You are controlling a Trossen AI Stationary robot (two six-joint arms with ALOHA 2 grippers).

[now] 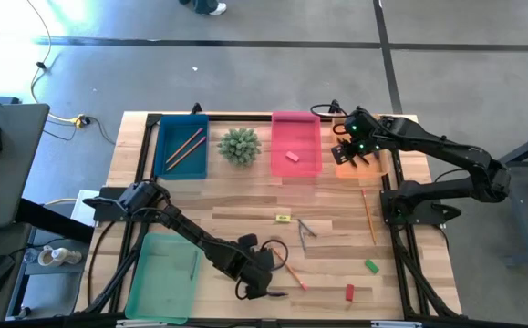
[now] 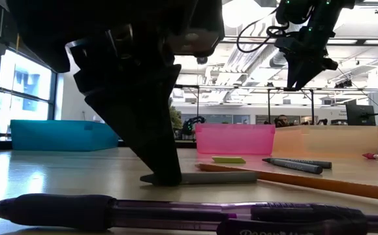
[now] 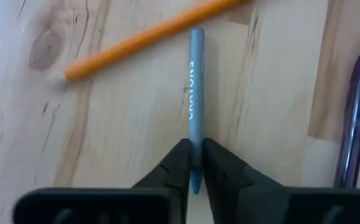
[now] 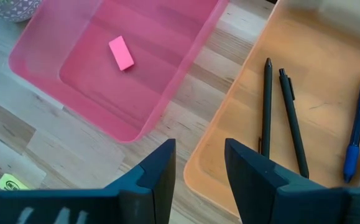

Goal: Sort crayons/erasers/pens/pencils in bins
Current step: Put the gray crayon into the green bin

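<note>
Grey concrete floor frames the pale plank worktop [image 1: 245,214] I am running from afar, its grain and knots plain under the arms. Near the front edge, my left hand [image 3: 195,163] is down on the wood with its dark fingers pinched together on one end of a grey crayon [image 3: 195,93], a smooth paper-wrapped stick lying flat, its far tip touching a long orange pencil [image 3: 148,34]. A glossy purple pen [image 3: 354,118] lies just beside it, nearer the front edge.

I judge the step in hand to be the pick-up of this crayon; the grip sits at the very end, so the lift calls for a slow, level rise before carrying it to its bin, which I take to be the translucent green bin [image 1: 163,278] at the front left corner.

My right hand [image 4: 198,165] waits over the back right corner, fingers apart and holding nothing, above the gap between the pink bin [image 4: 86,81], holding one pink eraser [image 4: 121,53], and the orange bin [image 4: 254,124], where two dark pens and a blue one lie. The blue bin [image 1: 180,146] at the back left holds two pencils. Small block erasers in yellow [image 1: 284,218], green [image 1: 371,266] and red [image 1: 350,292] are scattered on the boards, unsorted.
</note>
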